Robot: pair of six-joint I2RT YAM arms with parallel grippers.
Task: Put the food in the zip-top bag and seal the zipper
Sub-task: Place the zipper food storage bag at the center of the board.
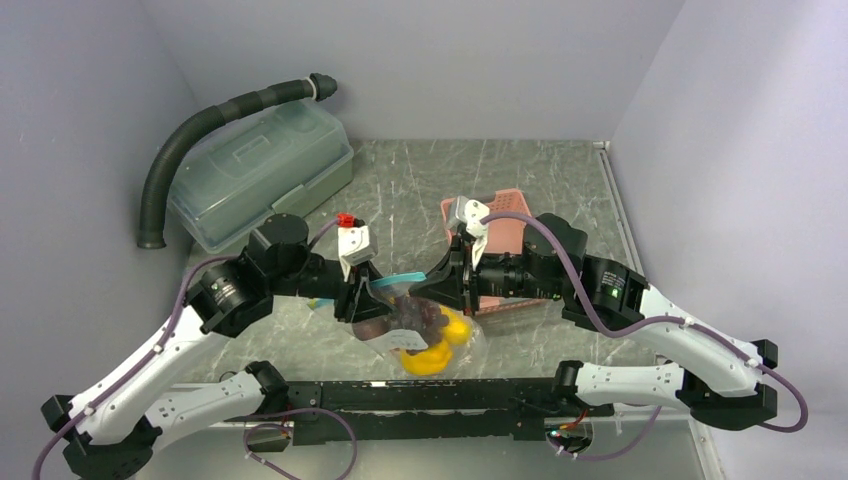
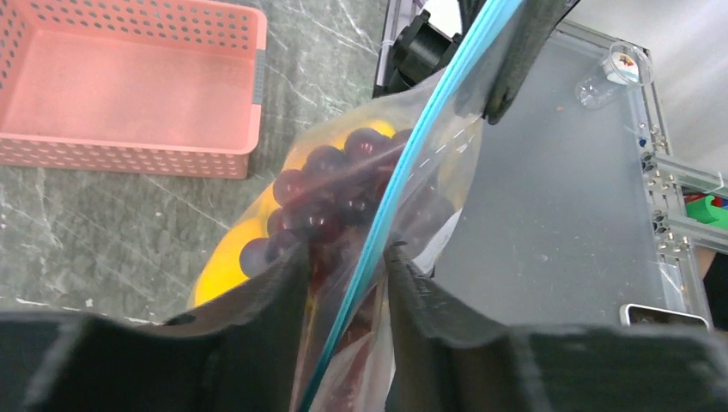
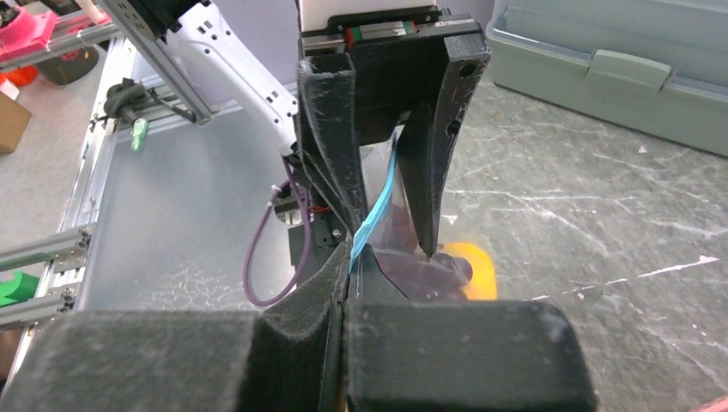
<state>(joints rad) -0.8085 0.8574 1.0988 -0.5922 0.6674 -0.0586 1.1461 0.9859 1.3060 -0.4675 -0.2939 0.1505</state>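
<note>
The clear zip-top bag hangs between my two grippers above the table's front. Inside it I see the purple grape bunch and yellow pieces; a yellow piece also shows in the left wrist view and the right wrist view. The other fruits are hidden. The teal zipper runs taut between the grippers. My right gripper is shut on the zipper's right end. My left gripper straddles the zipper, its jaws apart on both sides of the bag's mouth. In the top view the left gripper faces the right gripper.
The pink perforated basket stands behind the right gripper, with nothing in it in the left wrist view. The green-grey lidded box sits at the back left with a black hose over it. Grey walls close three sides.
</note>
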